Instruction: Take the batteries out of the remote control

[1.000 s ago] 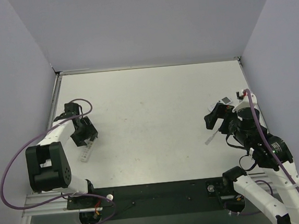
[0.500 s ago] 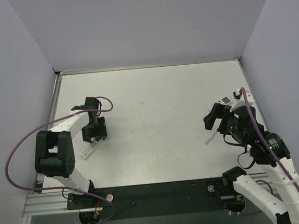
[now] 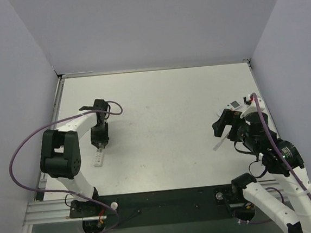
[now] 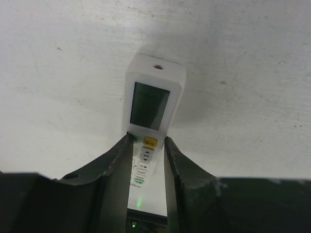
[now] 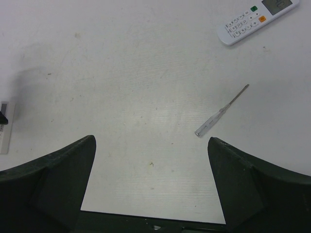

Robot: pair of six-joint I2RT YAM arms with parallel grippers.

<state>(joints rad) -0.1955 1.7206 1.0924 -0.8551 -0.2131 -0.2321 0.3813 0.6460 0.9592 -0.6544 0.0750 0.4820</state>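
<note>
The white table (image 3: 164,94) takes up most of the space, with walls on three sides. On its left, the left gripper (image 3: 99,139) points straight down over the left remote (image 3: 98,155). From its wrist camera, the left gripper (image 4: 147,141) has its jaws drawn in narrow against the two long sides of that remote (image 4: 154,97), just below the display (image 4: 150,105), and the remote looks to be lying flat on the table. On the right, the right gripper (image 3: 227,125) hangs above the table with its jaws spread wide and nothing between them. Its wrist camera shows only bare table under the right gripper (image 5: 150,140). The right remote (image 3: 234,105) lies just beyond it near the right edge, buttons up, and nothing touches it (image 5: 255,19). A thin clear stick (image 3: 219,142) lies loose on the table a little nearer than that remote, apart from both grippers (image 5: 221,112). I see no batteries anywhere on the table or in either gripper. Both remotes show their button faces, so any battery covers would be underneath, out of sight. I judge the job barely begun. One remote is just being gripped, and turning it over, opening it and taking out the cells are all yet to do. The right remote hasn't been started.
</note>
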